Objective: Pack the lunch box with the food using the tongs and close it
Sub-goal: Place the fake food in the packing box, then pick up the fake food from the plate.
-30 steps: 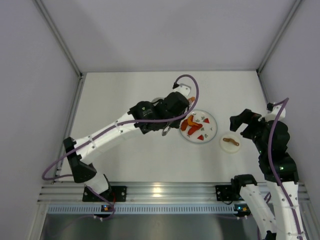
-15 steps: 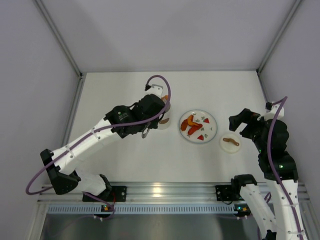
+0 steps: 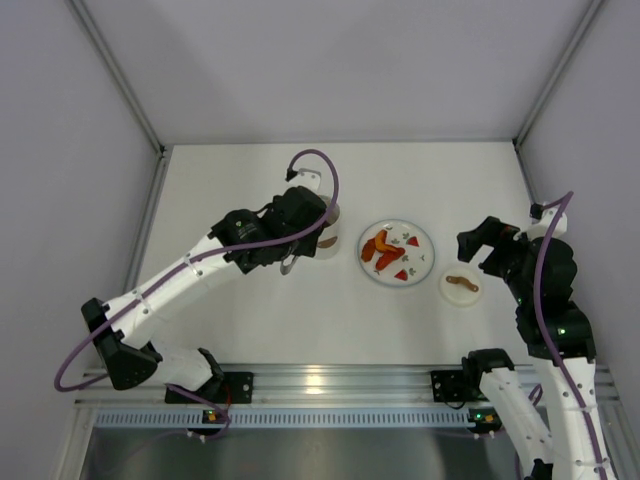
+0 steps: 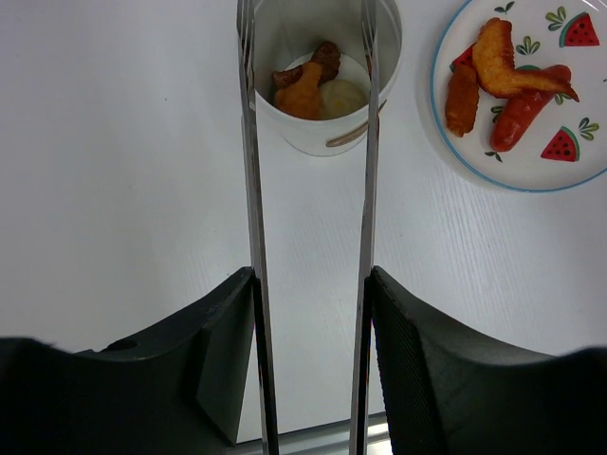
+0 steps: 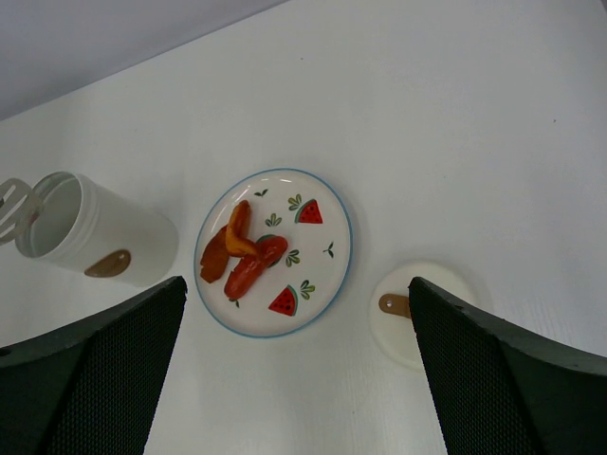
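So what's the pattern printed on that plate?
The plate is white with red watermelon slices, green sprigs and a blue rim; clearest in the left wrist view.

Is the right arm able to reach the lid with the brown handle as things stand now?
Probably yes. The lid lies uncovered just ahead of the right gripper, whose jaws stand wide open, and nothing stands between them.

On white table, found box upright at left, plate flat in middle, lid just right of plate, close but not touching it.
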Robot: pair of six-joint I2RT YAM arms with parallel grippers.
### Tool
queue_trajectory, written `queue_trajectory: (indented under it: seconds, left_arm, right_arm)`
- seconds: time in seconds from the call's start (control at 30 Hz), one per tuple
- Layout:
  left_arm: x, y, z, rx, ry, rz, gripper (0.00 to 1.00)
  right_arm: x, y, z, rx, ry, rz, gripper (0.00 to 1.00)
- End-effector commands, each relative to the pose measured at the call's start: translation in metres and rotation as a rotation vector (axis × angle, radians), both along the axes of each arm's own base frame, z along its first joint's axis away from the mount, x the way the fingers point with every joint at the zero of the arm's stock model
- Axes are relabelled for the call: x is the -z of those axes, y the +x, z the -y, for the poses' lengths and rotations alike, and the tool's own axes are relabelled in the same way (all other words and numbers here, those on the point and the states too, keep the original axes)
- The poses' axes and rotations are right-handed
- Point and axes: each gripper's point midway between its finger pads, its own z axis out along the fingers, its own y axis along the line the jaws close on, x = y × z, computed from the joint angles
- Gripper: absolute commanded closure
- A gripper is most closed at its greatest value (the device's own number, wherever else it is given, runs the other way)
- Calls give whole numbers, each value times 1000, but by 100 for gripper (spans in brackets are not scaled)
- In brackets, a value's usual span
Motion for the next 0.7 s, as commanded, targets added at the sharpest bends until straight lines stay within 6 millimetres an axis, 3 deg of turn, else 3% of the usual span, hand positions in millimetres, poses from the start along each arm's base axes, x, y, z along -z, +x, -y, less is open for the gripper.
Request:
queue_trajectory:
  seconds: [0.0, 0.27, 0.5, 0.67]
  left_arm:
    - [-18, 5, 5, 8, -60, 53, 45]
    - [-34, 2, 30, 100, -116, 48, 49]
    - [-43, -22, 90, 250, -108, 61, 48]
    - [-12, -37, 121, 301, -66, 15, 48]
  right_arm:
    - [-12, 1, 2, 6, 2, 30, 1]
    - [-11, 1, 2, 7, 2, 27, 1]
    - [-10, 1, 2, 11, 5, 25, 1]
    - [-10, -1, 4, 18, 0, 24, 0]
